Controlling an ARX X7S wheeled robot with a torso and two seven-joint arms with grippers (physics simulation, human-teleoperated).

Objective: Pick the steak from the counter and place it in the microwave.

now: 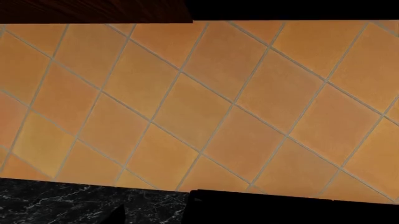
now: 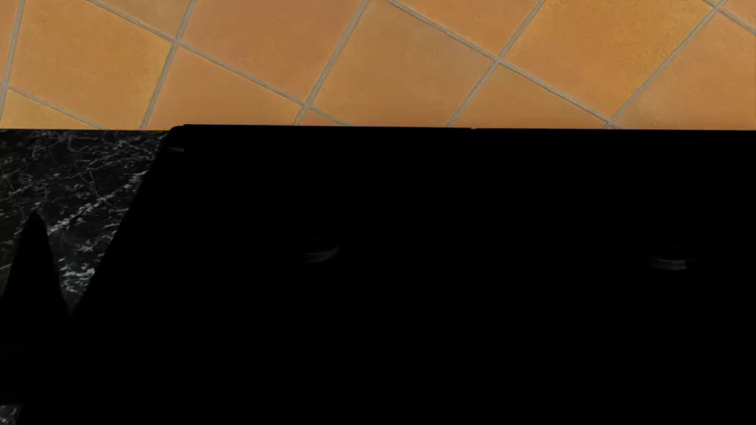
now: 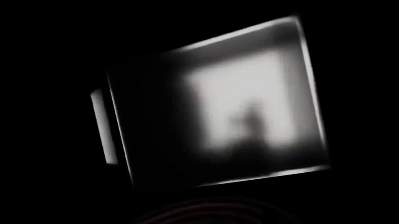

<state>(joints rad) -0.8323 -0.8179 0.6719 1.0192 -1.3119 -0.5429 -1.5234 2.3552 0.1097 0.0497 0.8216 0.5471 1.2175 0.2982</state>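
Black stovetop [image 2: 449, 283] fills view; only left gripper's tip seen.

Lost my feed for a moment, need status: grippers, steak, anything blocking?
Only left gripper's fingertip visible, state unknown. Steak not in view. Head view mostly black stovetop, counter strip beside it. Right wrist sees a blurred grey reflection in the black stovetop.
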